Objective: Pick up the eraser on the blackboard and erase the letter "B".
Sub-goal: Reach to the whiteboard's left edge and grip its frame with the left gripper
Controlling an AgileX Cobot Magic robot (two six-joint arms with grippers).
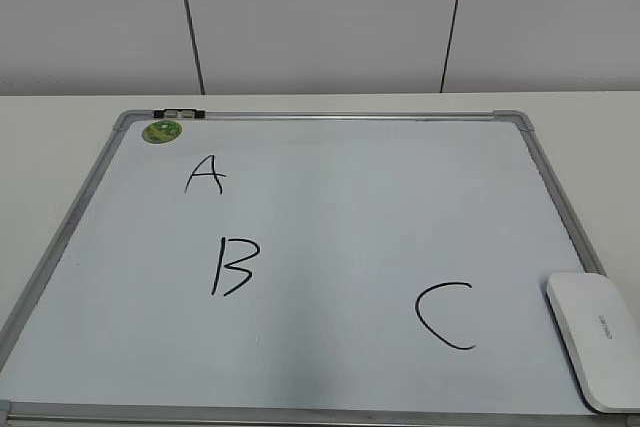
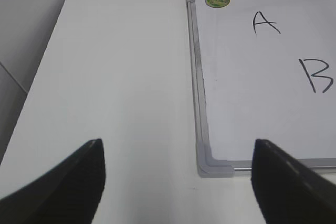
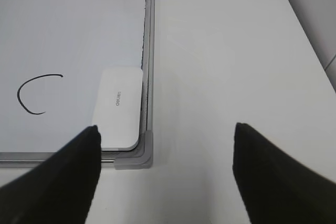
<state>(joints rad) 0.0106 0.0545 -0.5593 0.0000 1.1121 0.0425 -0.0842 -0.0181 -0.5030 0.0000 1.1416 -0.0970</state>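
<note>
both grippers apart and idle, eraser lying in the board's near right corner

while the exterior view shows neither arm, each wrist view shows its own gripper with fingers spread wide and nothing between them; the right gripper [image 3: 165, 177] hangs over the bare table [image 3: 220, 51] just off the near right corner of the blackboard [image 3: 73, 24], its left finger [image 3: 58, 182] overlapping the frame's lower edge; the left gripper [image 2: 178, 182] hangs over the table beside the board's near left corner cap [image 2: 212, 165], holding nothing.

the eraser [image 3: 119, 106] lies flat on the board in that near right corner, its long side against the right frame rail, grey lettering facing up; only the right wrist view shows its whole outline, since the exterior view cuts its lower end at the picture's edge; the letter "C" [image 3: 37, 94] sits just left of it.

the letter "B" [image 1: 234, 266] stands on the left half of the board, well apart from the eraser, below the letter "A" [image 1: 205, 175]; the left wrist view shows the whole b near its right edge; a round green magnet [image 1: 162, 131] sits in the far left corner, seen in the exterior and left wrist views only.
</note>
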